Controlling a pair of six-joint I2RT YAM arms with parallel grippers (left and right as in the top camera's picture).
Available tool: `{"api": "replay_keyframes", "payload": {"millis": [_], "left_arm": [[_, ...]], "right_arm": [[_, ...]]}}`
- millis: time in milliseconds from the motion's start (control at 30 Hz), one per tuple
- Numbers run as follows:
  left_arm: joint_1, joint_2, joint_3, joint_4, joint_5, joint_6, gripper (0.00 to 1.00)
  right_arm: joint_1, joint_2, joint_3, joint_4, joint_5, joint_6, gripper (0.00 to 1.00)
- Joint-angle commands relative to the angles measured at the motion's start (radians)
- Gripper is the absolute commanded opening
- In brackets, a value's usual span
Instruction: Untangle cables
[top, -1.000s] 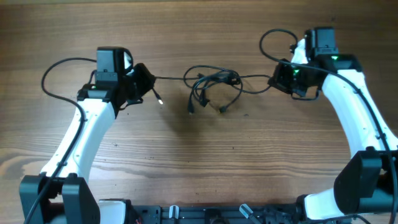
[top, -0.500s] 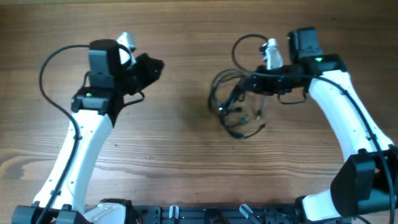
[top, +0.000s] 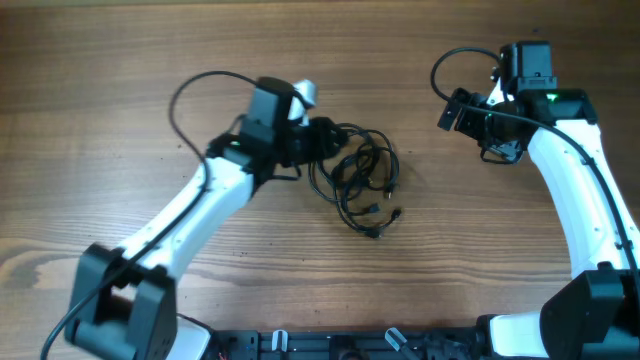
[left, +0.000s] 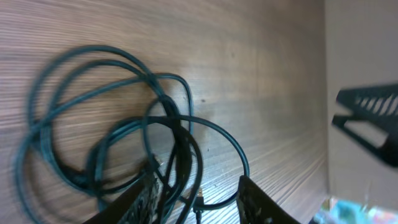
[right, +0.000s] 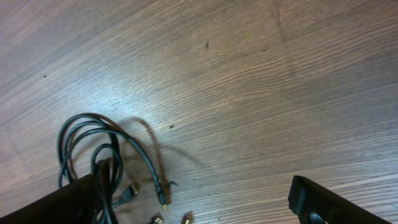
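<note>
Between grasps: cables lie knotted on the bench — left end effector part-open above strands, right end effector wide, empty; next, each should pinch a separate strand.

Tangled cables lie on the bench. The left end effector sits at their left edge; the right end effector stands well apart.

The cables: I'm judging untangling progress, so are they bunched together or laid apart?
Bunched together. In the overhead view the cables form one heap of overlapping loops on the table, no cord lying separate.
</note>
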Motion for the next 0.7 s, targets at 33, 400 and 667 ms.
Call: {"api": "replay_keyframes", "payload": {"millis": [33,400,667], "left_arm": [[-0.121,0.169,0.005,0.05,-0.066,0.038,0.58],[-0.171,0.325,0.006,0.071,-0.148,0.037,0.04],[-0.114,-0.084,0.046,0.077,0.013,0.286,0.04]], "right_arm": [[0.0,0.0,0.003,0.001,0.016,-0.045,1.0],[0.003,0.0,0.003,0.019,-0.21,-0.183,0.96],[0.137,0.0,0.003,0.248,-0.782,-0.428,0.83]]}}
